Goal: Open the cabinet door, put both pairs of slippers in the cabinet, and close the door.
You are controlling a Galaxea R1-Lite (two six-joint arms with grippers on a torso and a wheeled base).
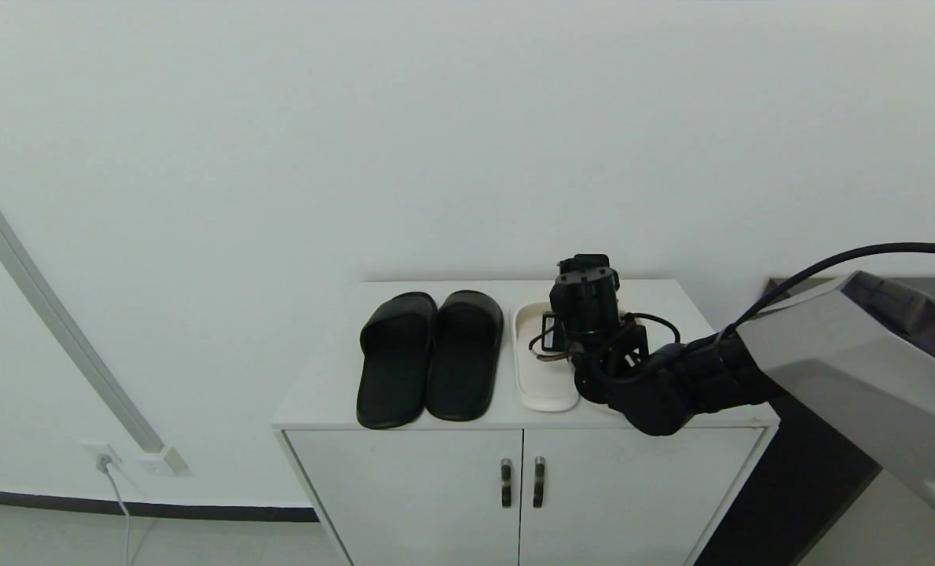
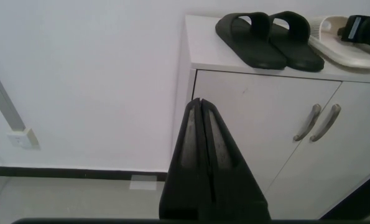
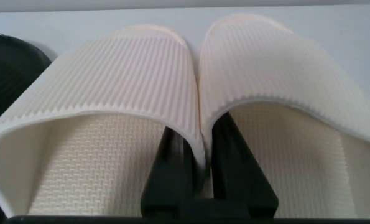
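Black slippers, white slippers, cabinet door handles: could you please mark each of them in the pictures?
black slippers (image 1: 401,314): head view, strap of the left slipper.
white slippers (image 3: 110,74): right wrist view, ribbed strap of one slipper.
cabinet door handles (image 1: 506,482): head view, middle of the left handle.

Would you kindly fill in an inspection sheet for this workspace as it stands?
Surface: white cabinet top; both doors shut.
Job's things: black slippers and white slippers side by side on top.
Clutter: nothing seen.
Grippers: right gripper has one finger inside each white slipper, clamping the inner straps; left gripper shut, empty, in front of the cabinet at about top height.
Cables: grey cable hanging from wall socket.
Surroundings: white wall, slanted wall trunking.
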